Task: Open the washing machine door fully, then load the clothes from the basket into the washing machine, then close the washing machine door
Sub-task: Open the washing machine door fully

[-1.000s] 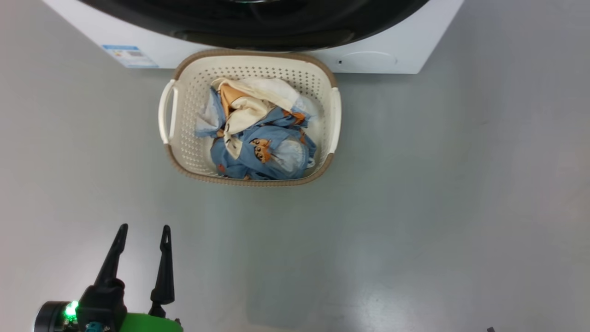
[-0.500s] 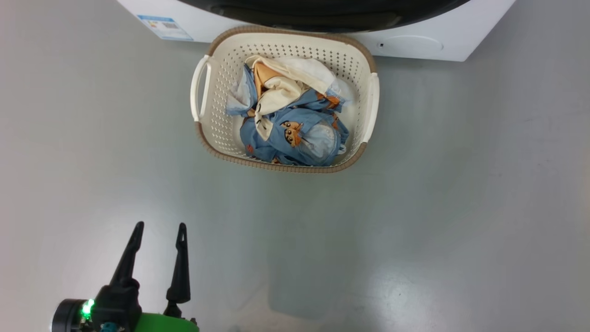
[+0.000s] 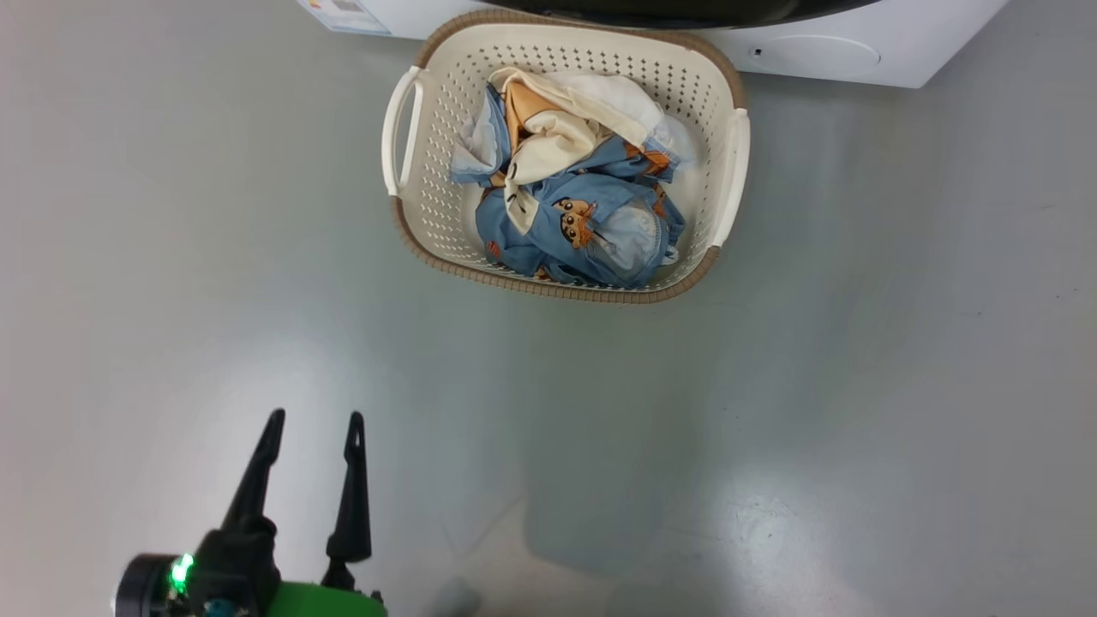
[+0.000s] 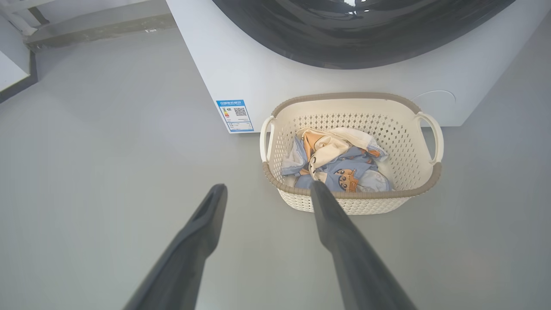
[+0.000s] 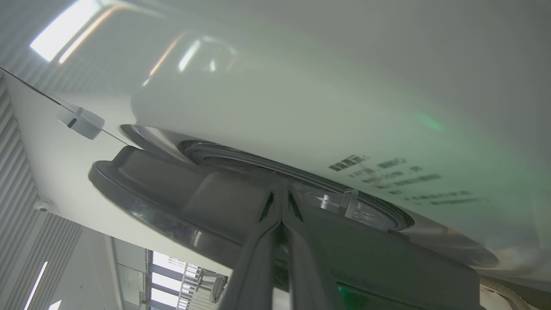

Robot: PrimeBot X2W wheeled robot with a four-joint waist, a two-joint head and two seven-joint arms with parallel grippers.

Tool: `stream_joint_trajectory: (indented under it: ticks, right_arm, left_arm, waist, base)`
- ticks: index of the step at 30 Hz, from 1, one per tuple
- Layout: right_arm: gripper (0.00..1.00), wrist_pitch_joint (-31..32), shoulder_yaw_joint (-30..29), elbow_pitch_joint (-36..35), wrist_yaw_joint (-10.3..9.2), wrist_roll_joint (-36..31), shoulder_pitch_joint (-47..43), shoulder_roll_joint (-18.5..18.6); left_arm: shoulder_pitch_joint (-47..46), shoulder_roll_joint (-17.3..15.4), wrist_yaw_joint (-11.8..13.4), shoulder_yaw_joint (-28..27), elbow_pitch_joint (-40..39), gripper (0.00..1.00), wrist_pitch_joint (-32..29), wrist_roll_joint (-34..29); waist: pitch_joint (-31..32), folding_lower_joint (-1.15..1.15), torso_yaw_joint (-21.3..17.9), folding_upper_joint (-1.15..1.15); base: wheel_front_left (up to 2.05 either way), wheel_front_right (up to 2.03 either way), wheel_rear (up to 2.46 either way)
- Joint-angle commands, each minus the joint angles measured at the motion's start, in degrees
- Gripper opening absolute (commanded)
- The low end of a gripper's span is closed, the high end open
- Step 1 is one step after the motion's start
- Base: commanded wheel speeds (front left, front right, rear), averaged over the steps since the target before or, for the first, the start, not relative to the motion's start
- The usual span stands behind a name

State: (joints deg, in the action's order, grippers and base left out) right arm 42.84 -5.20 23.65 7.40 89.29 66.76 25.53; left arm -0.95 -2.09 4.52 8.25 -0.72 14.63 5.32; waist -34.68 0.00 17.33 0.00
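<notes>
Centrally, perforated cream basket (image 3: 433,206) holds crumpled blue clothes (image 3: 574,218); left hand (image 3: 315,420) spread, empty; right hand (image 5: 282,194) clenched.

A smooth grey floor (image 3: 823,411) is seen across the head view, with pale glare at the lower right and a darker patch at lower centre. In the left wrist view, a low grey ledge (image 4: 99,26) is shown at the upper left. In the right wrist view, bright windows (image 5: 165,280) are seen at the lower left, beside a ribbed panel (image 5: 21,232).
</notes>
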Motion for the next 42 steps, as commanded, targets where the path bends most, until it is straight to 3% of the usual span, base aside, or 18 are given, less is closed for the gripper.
stream_joint_trajectory:
  ticks: [1,17,42]
  right_arm:
    - [0.00,0.39,0.60,-1.96,0.09,-0.31,1.58,-0.05]
    - [0.00,1.93,3.30,-1.22,0.09,-1.71,4.38,0.97]
    - [0.00,11.49,9.29,-3.19,0.09,1.14,1.49,-0.52]
  left_arm:
    - [2.12,-0.79,0.39,-1.37,-0.77,1.00,0.37,0.64]
    - [2.96,-0.79,1.92,1.89,-0.82,1.00,0.37,2.57]
    - [0.73,-0.79,2.36,-1.40,-0.58,1.00,0.37,2.54]
  waist:
    - [-0.35,0.00,0.56,0.00]
    - [-2.13,0.00,2.19,0.00]
    - [-0.82,0.00,-0.65,0.00]
  base:
    - [0.00,0.00,0.00]
    - [0.00,0.00,0.00]
    - [0.00,0.00,0.00]
